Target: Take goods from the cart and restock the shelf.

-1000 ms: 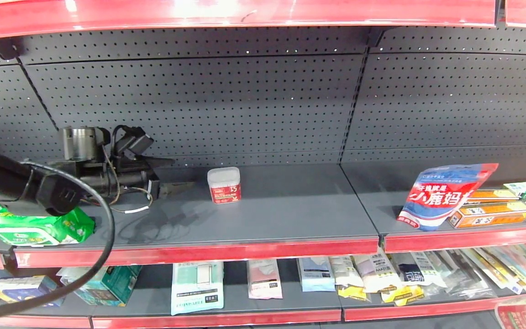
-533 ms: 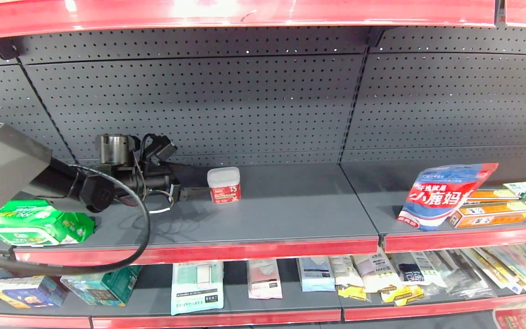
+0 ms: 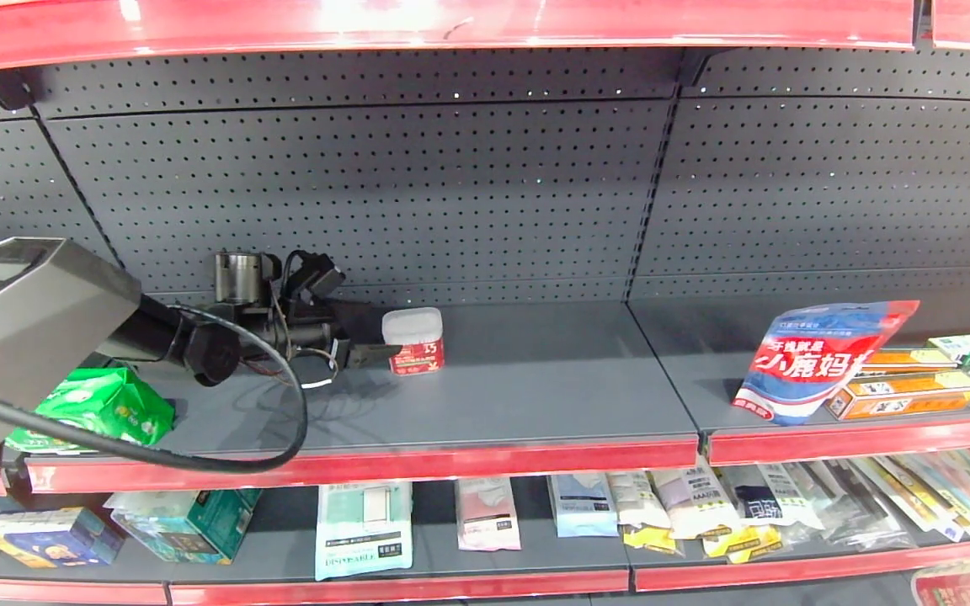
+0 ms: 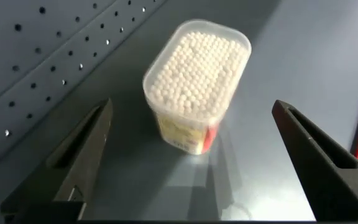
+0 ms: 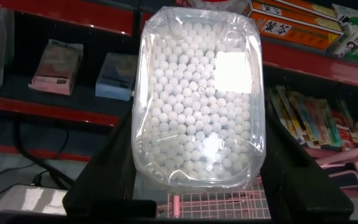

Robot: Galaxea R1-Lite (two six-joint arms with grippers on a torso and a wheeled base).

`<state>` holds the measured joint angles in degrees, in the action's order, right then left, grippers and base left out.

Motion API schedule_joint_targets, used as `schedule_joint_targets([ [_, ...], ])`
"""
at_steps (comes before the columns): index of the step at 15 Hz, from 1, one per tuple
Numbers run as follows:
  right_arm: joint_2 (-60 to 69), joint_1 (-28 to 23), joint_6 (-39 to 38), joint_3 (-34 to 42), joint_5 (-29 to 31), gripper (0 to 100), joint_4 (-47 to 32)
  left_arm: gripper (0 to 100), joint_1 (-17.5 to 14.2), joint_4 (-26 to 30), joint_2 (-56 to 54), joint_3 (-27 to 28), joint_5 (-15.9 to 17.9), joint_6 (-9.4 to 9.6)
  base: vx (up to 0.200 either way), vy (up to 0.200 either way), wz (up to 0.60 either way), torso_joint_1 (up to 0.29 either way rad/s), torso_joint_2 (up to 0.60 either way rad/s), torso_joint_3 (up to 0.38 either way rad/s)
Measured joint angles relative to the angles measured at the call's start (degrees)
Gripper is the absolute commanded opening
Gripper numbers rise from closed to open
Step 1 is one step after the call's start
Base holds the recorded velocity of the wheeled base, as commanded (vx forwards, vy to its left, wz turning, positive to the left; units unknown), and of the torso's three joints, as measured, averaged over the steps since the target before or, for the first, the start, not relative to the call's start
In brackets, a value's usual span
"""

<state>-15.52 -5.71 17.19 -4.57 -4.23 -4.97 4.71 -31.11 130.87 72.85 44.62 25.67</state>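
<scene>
A small clear box of cotton swabs (image 3: 413,340) with a red label stands upright on the grey shelf (image 3: 519,396), near the back panel. My left gripper (image 3: 377,353) lies low over the shelf just left of it. In the left wrist view the same box (image 4: 197,87) sits between the tips of the wide-open left gripper (image 4: 192,107), with a gap on each side; one finger (image 4: 82,155) runs beside the pegboard. My right gripper (image 5: 201,140) is shut on a second clear swab box (image 5: 201,93), held above a pink wire cart (image 5: 222,205).
A green tissue pack (image 3: 106,404) lies at the shelf's left front, under my left arm. A blue and red bag (image 3: 822,358) and toothpaste cartons (image 3: 906,396) fill the right bay. Flat packets (image 3: 489,513) line the lower shelf. The pegboard back (image 3: 451,185) is close behind.
My left arm has slid to the right along the shelf, bringing its open fingers up to the swab box. The box has not moved.
</scene>
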Motion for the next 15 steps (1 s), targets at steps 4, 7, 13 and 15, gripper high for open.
schedule_joint_targets([
  [4,0.2,0.0,0.1,0.0,0.2,0,0.0,100,0.3,0.0,1.9,1.4,1.5,0.07,0.000,0.000,0.00,0.000,0.00,0.000],
  [7,0.3,0.0,0.1,0.0,0.6,0,0.0,100,0.3,-0.1,2.9,2.1,3.1,0.07,0.000,0.000,0.00,0.000,0.00,0.000],
  [13,-0.1,0.0,0.4,0.0,0.6,0,0.0,100,0.5,-0.1,6.2,5.7,4.3,1.48,0.000,0.000,0.00,0.000,0.00,0.000],
  [15,-0.2,0.0,0.3,0.0,0.6,0,0.0,100,0.6,-0.1,6.4,5.8,4.3,1.48,0.000,0.000,0.00,0.000,0.00,0.000],
])
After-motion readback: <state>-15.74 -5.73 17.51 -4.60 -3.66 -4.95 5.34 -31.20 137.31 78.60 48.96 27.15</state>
